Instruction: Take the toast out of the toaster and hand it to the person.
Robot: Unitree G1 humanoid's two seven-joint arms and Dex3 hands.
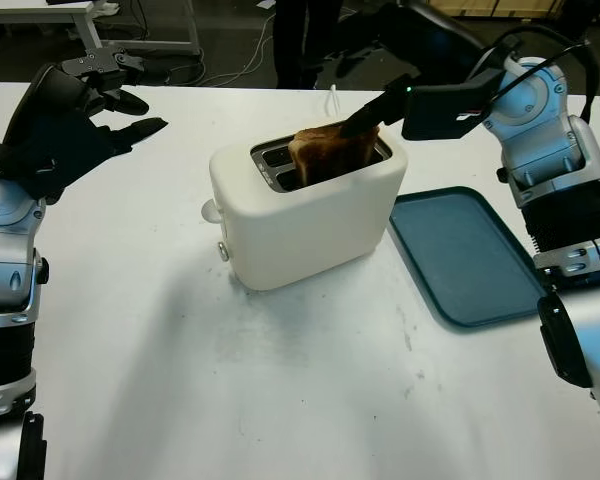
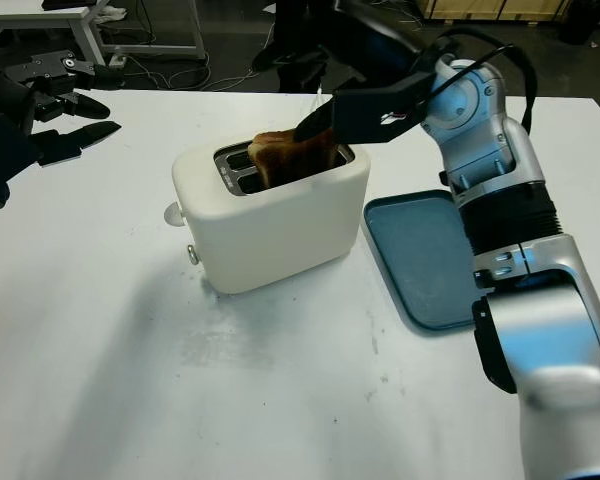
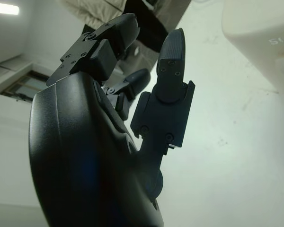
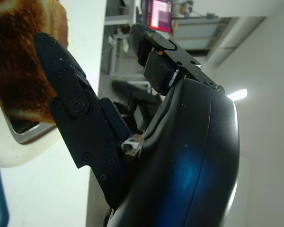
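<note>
The right hand [image 1: 380,108] reached from upper right to the toast [image 1: 332,152] in the toaster [image 1: 308,212], grip unclear; the left hand [image 1: 85,110] hovered open, upper left.

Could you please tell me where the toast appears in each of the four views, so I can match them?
Left eye view: toast upper centre, standing in the toaster's front slot.
Right eye view: toast left of centre, same slot.
Left wrist view: not in it.
Right wrist view: toast beside the right hand's fingers.
Shared landmark: the white toaster.
</note>
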